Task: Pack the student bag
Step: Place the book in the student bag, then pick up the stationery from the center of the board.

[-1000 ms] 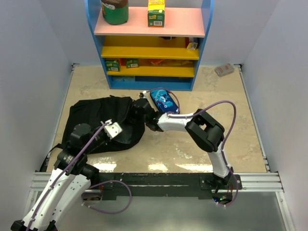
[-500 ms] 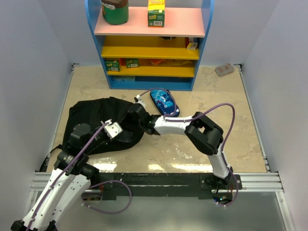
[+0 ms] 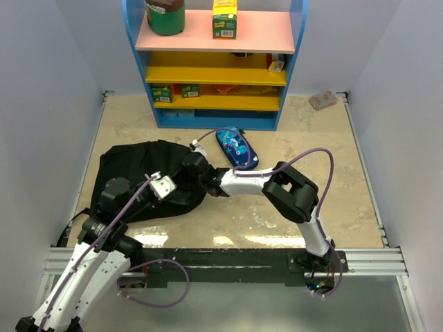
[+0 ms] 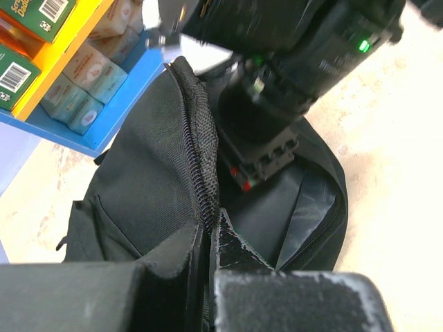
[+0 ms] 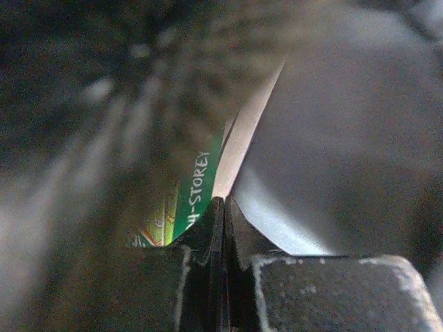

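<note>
The right tool (image 5: 220, 200) has pushed deeper into the bag (image 3: 131, 173), its fingers now together. The left tool (image 4: 211, 225) clamps the bag's zip edge. Nudge the book (image 5: 190, 204) down gently.

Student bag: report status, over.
Left end effector shut on student bag at zipper edge. Right end effector shut inside the bag, against green book. Blue pencil case outside, not blocking.
</note>
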